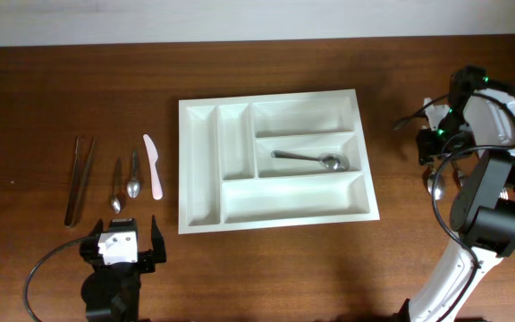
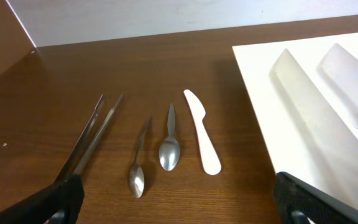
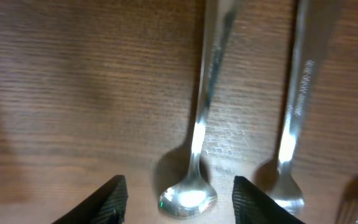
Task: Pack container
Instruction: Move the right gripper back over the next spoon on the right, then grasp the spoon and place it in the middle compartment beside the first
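Showing white rectangular tray (image 1: 293, 199) on desk (image 1: 43, 107): two narrow slots, three wide, spoon (image 1: 311, 159) in middle wide one; left pincer (image 2: 179, 202) spread wide, right pincer (image 3: 180, 196) spread astride second spoon (image 3: 204, 112).

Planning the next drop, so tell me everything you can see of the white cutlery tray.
The tray is white, plastic-looking, rectangular, lying flat on the wooden table, slightly skewed. Two narrow upright compartments sit left, three wide ones stacked right. Only the middle wide one holds a metal spoon, bowl rightward; the rest look empty.
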Available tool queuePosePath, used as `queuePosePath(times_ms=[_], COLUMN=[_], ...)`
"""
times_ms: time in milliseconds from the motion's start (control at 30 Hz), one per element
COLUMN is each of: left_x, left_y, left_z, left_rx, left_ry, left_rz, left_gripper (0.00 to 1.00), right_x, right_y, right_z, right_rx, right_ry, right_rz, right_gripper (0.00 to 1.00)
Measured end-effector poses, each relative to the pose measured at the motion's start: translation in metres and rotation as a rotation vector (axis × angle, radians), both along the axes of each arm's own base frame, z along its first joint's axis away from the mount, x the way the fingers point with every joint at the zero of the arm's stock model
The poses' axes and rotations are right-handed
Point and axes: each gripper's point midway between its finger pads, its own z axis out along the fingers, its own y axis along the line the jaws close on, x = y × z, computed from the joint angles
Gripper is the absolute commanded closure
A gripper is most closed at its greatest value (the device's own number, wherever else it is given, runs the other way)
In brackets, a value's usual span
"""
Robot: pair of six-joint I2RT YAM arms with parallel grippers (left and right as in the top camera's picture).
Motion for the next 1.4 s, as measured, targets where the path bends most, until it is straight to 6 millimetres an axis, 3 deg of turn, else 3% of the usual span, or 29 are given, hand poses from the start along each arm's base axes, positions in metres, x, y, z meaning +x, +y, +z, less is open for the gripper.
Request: queuePosePath(times_ms=[233, 333, 500, 567, 933, 1100, 1200, 1300, 1400], left_x=[0.000, 0.000, 0.000, 0.000, 0.000, 0.000, 0.000, 0.000, 0.000], left_y=[0.000, 0.000, 0.000, 0.000, 0.000, 0.000, 0.000, 0.000, 0.000], left_z=[0.000, 0.000, 0.000, 0.000, 0.000, 0.000, 0.000, 0.000, 0.000], left_rx=[0.000, 0.000, 0.000, 0.000, 0.000, 0.000, 0.000, 0.000, 0.000], left_ry=[0.000, 0.000, 0.000, 0.000, 0.000, -0.001, 0.000, 0.000, 0.000], left_rz=[0.000, 0.000, 0.000, 0.000, 0.000, 0.000, 0.000, 0.000, 0.000], left_gripper=[0.01, 0.01, 0.01, 0.01, 0.01, 0.01, 0.01, 0.01, 0.01], right_x=[-0.007, -0.005, -0.002, -0.001, -0.006, 0.025, 0.052, 0.076, 0.086], right_y=[0.001, 0.000, 0.000, 0.000, 0.002, 0.005, 0.020, 0.068, 0.124], right_z=[-0.030, -0.030, -0.030, -0.030, -0.025, 0.016, 0.057, 0.116, 0.158], right_rx=[-0.001, -0.005, -0.005, -0.003, 0.006, -0.011, -0.031, -0.015, 0.007], right_ry=[-0.009, -0.025, -0.049, -0.054, -0.026, -0.098, -0.183, -0.287, -0.369], right_rz=[-0.003, -0.004, -0.003, 0.003, -0.013, 0.010, 0.064, 0.228, 0.429], right_gripper=[0.53, 0.54, 0.86, 0.93, 0.96, 0.96, 0.96, 0.96, 0.96])
